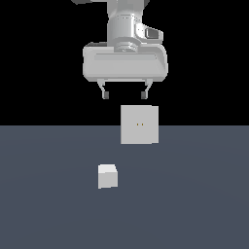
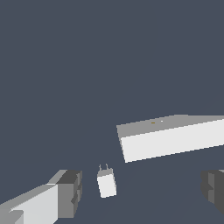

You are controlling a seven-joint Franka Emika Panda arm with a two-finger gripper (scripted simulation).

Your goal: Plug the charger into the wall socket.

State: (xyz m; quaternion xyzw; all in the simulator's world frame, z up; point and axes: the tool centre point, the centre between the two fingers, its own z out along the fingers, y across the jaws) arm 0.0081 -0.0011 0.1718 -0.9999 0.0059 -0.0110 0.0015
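The charger [image 1: 107,176], a small plain white cube, rests on the grey floor nearer the camera and toward the exterior view's left of the wall socket [image 1: 139,125]. The socket is a larger white square block with two tiny dark-yellowish dots at its centre. In the wrist view the charger [image 2: 106,183] shows two thin prongs on one end, and the socket [image 2: 175,138] lies apart from it. My gripper [image 1: 124,95] hangs open and empty high above both, over the socket's top edge. Both fingers show beside the charger in the wrist view.
A flat dark grey floor [image 1: 194,204] spreads under everything, with black background above its far edge.
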